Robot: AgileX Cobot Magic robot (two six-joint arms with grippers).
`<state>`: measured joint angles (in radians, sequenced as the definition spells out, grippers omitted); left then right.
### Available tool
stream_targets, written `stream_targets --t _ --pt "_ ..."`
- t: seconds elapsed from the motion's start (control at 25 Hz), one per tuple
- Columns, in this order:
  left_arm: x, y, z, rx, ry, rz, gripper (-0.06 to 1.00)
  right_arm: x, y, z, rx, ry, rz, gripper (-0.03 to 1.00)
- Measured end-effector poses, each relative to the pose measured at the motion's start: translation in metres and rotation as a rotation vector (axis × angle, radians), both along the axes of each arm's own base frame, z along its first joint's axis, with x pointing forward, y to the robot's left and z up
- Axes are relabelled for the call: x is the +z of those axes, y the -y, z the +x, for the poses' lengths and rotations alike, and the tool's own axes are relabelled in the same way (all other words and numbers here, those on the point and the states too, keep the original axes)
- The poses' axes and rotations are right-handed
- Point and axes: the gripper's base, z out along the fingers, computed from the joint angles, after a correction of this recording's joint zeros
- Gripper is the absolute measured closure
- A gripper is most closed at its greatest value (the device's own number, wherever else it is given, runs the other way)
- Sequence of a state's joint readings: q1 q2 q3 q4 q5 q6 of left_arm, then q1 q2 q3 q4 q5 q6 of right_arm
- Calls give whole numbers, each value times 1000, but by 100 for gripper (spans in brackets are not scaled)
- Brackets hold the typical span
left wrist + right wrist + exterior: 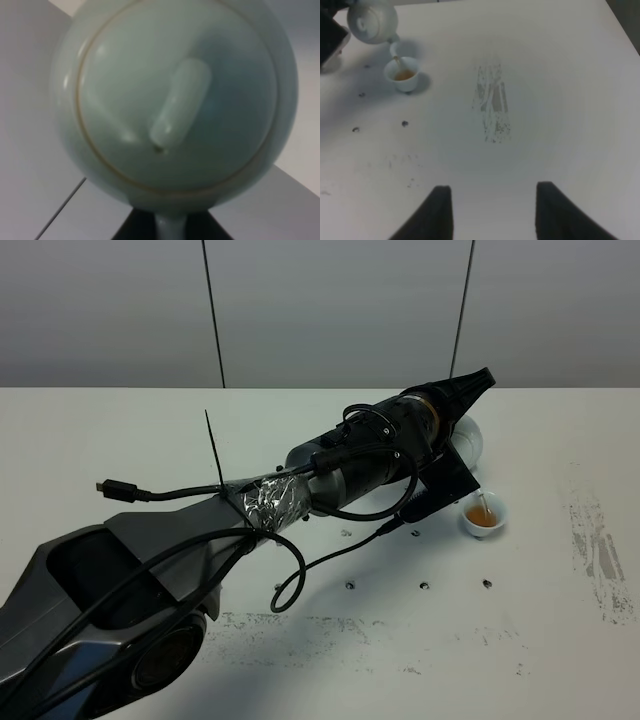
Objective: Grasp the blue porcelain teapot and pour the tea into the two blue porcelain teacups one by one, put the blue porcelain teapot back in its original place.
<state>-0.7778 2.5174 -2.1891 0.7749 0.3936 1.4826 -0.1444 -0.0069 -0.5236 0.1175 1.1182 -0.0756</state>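
My left gripper (457, 440) reaches across to the right half of the white table and is shut on the blue porcelain teapot (474, 443). The pot is tilted spout-down. It fills the left wrist view, lid and knob (180, 105) toward the camera. A thin stream of tea runs into one teacup (482, 518), which holds amber tea. In the right wrist view the teapot (372, 20) hangs over that cup (404, 74), and the rim of the second teacup (396, 48) shows just behind it. My right gripper (493, 186) hovers open over bare table, holding nothing.
Black cables (300, 570) and a foil-wrapped joint (275, 500) hang off the left arm. Grey scuff marks (492, 107) lie right of the cups, and small dark dots (424, 585) mark the tabletop. A grey panelled wall stands behind the table.
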Motion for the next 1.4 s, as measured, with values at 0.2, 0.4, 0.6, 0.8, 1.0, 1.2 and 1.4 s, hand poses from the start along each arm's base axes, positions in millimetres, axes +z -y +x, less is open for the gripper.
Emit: stream_targets --t 0.2,0.4,0.6,0.8,1.0,1.2,1.4 --pt "0 0 0 -5 5 0 84 0 0 0 0 0 0 57" --pt "0 0 0 -4 5 -1 84 0 0 0 0 0 0 57" --pt "0 0 0 -4 5 -1 84 0 0 0 0 0 0 57" --pt "0 0 0 -4 5 -1 84 0 0 0 0 0 0 57" --pt "0 0 0 -4 5 -1 84 0 0 0 0 0 0 57" --pt "0 0 0 -2 4 -5 84 0 0 0 0 0 0 57" --pt "0 0 0 23 -12 -39 84 0 0 0 0 0 0 57"
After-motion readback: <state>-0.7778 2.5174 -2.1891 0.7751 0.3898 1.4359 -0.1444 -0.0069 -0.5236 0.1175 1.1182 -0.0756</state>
